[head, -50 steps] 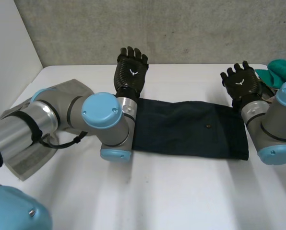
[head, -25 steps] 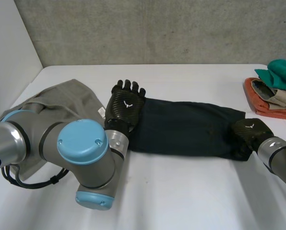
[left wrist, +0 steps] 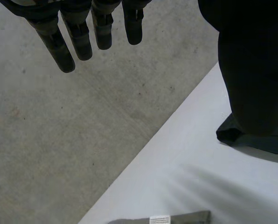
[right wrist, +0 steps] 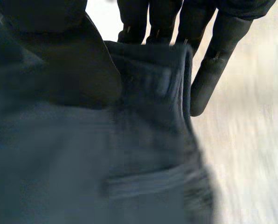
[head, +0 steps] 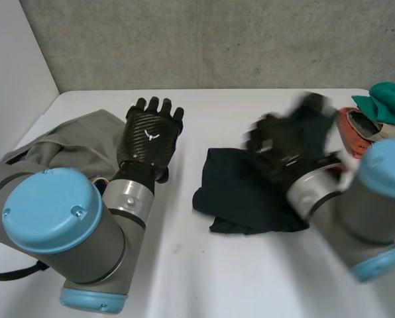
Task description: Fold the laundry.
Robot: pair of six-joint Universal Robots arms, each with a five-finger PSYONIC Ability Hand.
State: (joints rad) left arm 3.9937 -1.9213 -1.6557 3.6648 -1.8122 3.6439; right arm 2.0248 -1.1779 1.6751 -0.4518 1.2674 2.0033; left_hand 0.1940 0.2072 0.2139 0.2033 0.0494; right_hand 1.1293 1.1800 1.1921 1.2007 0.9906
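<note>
Surface: white table (head: 204, 278).
Right hand (head: 287, 142): pinches dark navy cloth garment (head: 240, 192) by one end, likely for folding over.
Left hand (head: 149, 136): straight-fingered, empty, held clear.

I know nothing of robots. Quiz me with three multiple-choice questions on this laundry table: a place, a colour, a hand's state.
1. Where on the table does the grey garment lie? A) its middle B) the robot's left side C) the far right
2. What colour is the top cloth of the far-right pile? A) teal B) yellow C) white
3. What is the right hand doing? A) lying flat, empty B) pointing upward C) pinching the dark blue garment
Answers: B, it spreads beside the left arm; A, teal tops the pile; C, cloth sits between thumb and fingers in the right wrist view.
</note>
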